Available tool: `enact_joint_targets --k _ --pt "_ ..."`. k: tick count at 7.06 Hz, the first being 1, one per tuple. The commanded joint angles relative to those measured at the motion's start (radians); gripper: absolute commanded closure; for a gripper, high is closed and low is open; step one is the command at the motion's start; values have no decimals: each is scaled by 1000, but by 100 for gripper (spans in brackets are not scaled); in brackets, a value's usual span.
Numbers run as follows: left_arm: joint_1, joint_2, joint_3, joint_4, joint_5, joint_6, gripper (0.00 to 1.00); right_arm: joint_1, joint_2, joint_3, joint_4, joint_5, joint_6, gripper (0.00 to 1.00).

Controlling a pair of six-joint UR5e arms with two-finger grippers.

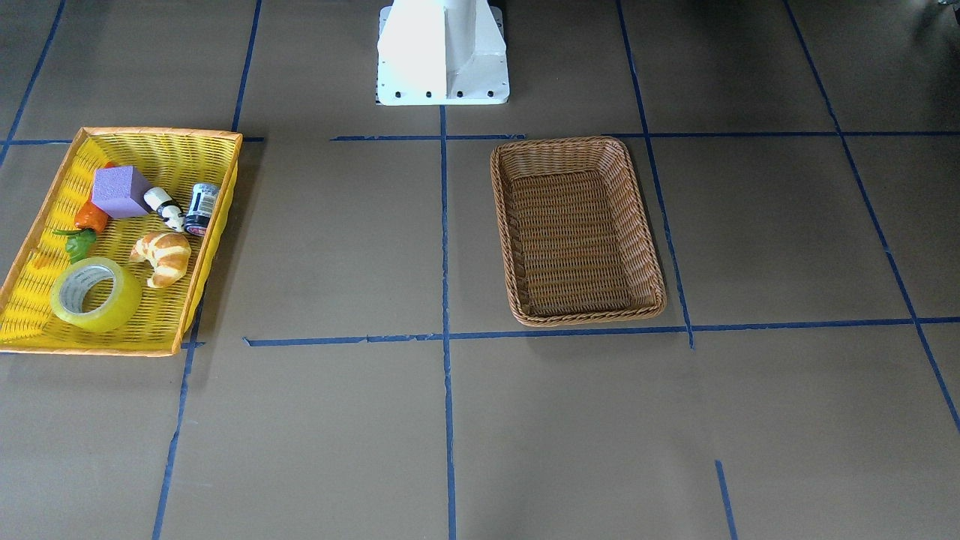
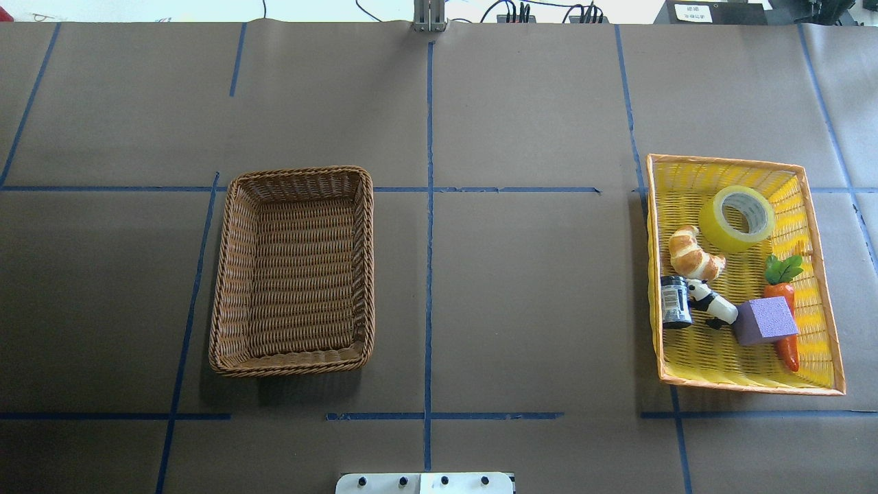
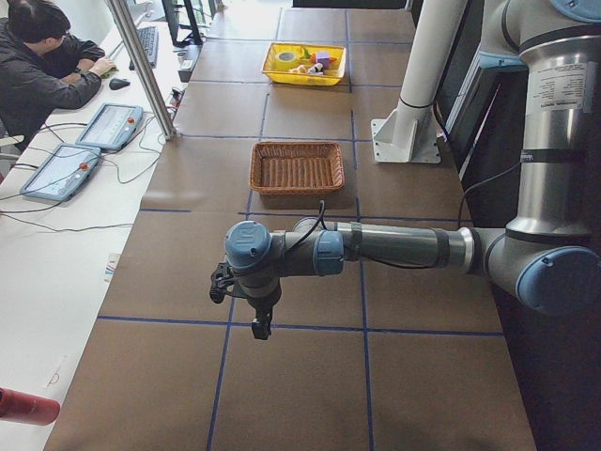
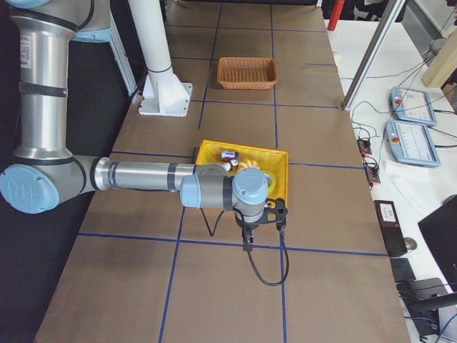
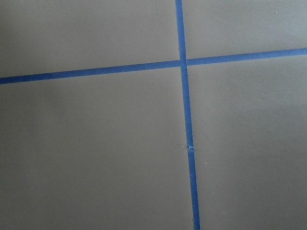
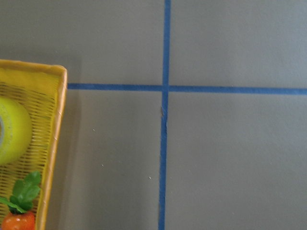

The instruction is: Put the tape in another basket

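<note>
Two fixed views stare steeply down from opposite long sides, both taking in the wicker basket [image 2: 295, 274] and the yellow basket [image 2: 741, 374]. Two end views look along the tabletop [image 3: 310, 376]. The wrist views peer down, close, under the left jaws and right jaws; the right one catches the yellow basket's corner and the tape [image 6: 12, 129].

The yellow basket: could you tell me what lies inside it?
Tape, croissant, dark jar, black-and-white figurine, purple block; the block hides part of a carrot.

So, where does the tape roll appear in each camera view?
Front-facing: tape, lower left.
Overhead: tape, right side.
Exterior left: tape, top, tiny.
Exterior right: partly visible; the right arm's wrist covers most of it.
Left wrist: not in it.
Right wrist: tape, left edge.
Landmark: the yellow basket holding it.
</note>
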Motion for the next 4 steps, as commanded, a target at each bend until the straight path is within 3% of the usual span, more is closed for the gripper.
enact_joint_targets --k 1,4 --pt "-1 0 1 -4 -4 1 0 -78 104 27 17 -4 44 0" --pt "1 0 4 -4 -4 1 0 -192 112 37 35 -10 294 0"
